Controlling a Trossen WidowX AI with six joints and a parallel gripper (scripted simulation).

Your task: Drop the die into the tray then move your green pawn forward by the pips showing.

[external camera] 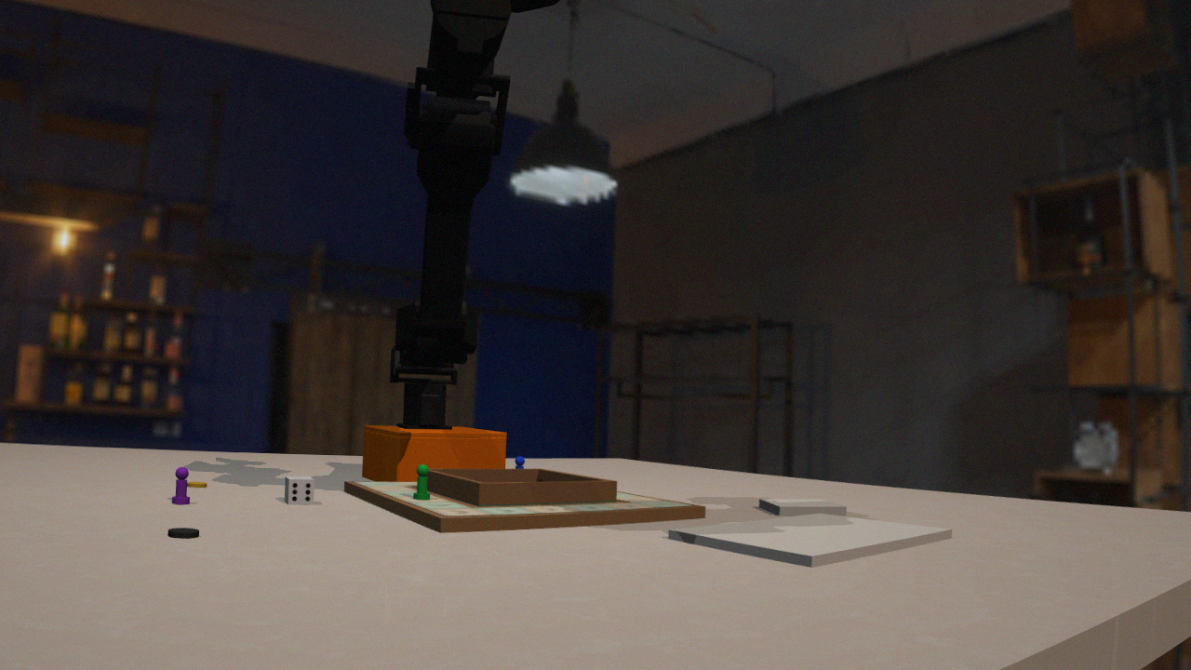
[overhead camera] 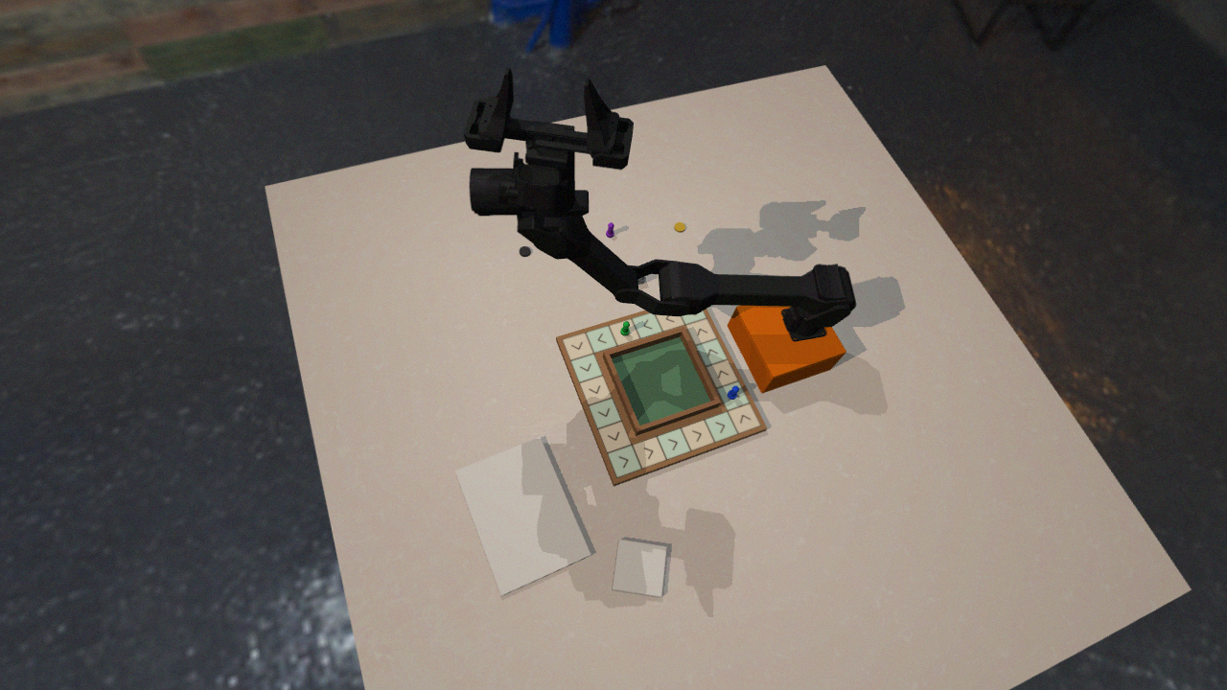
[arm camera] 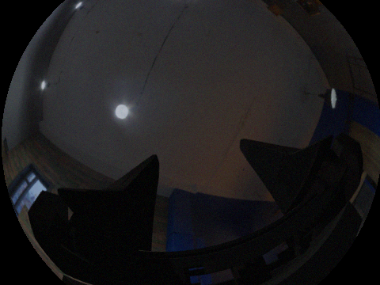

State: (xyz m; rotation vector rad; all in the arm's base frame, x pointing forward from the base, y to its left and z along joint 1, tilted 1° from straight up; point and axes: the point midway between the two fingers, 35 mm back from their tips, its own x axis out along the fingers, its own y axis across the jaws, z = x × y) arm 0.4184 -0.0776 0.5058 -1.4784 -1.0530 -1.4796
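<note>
We see the claw (overhead camera: 548, 103) raised high above the worktop (overhead camera: 858, 532), its two fingers spread wide with nothing between them — in the wrist view they frame only the dim ceiling and its lamps. The arm (overhead camera: 729, 287) rises from the orange base (overhead camera: 776, 356), which sits just beside the game board (overhead camera: 660, 396), and reaches up and away from the board toward the far part of the worktop.

The die (external camera: 299, 489) sits on the worktop off the board, between the purple pawn (external camera: 180, 486) and the board's near corner in the exterior view; the face turned to that camera shows six pips, and we cannot read its top face. In the top view the arm hides it.

The green pawn (overhead camera: 625, 328) stands upright on one of the arrow squares along the board's edge, outside the sunken tray (overhead camera: 664, 378) at the centre. The blue pawn (overhead camera: 732, 392) stands on an adjacent side of the track, nearer the base.

Off the board lie a yellow disc (overhead camera: 679, 227) near the purple pawn, and a black disc (overhead camera: 524, 251) a little apart from them. On the other side of the board — well apart from the pawns — lie two flat pale slabs, a large slab (overhead camera: 523, 515) and a small slab (overhead camera: 641, 567).
</note>
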